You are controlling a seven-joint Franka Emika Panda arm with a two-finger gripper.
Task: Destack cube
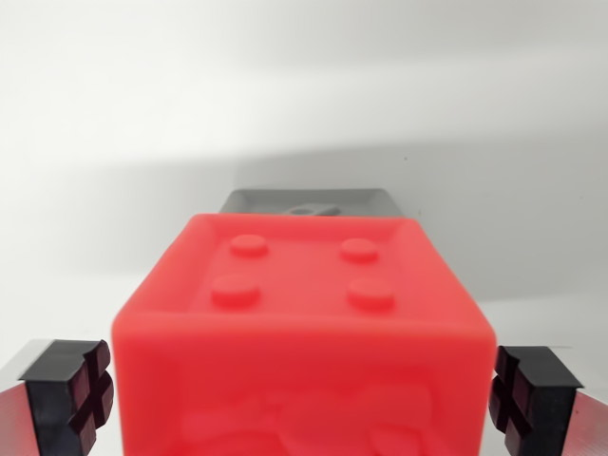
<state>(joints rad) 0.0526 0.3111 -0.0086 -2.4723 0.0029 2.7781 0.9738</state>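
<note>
A red cube (302, 323) with round studs on its top face fills the lower middle of the wrist view. Behind it, a grey cube (309, 200) shows only its top edge. My gripper (302, 399) straddles the red cube, with one black finger pad (71, 394) at the wrist view's left and the other pad (529, 389) at the right. The left pad stands a little off the cube's side and the right pad is at its edge. The jaws are open around the cube.
A plain white surface (304, 95) stretches behind the cubes, with a soft shadow band across the middle.
</note>
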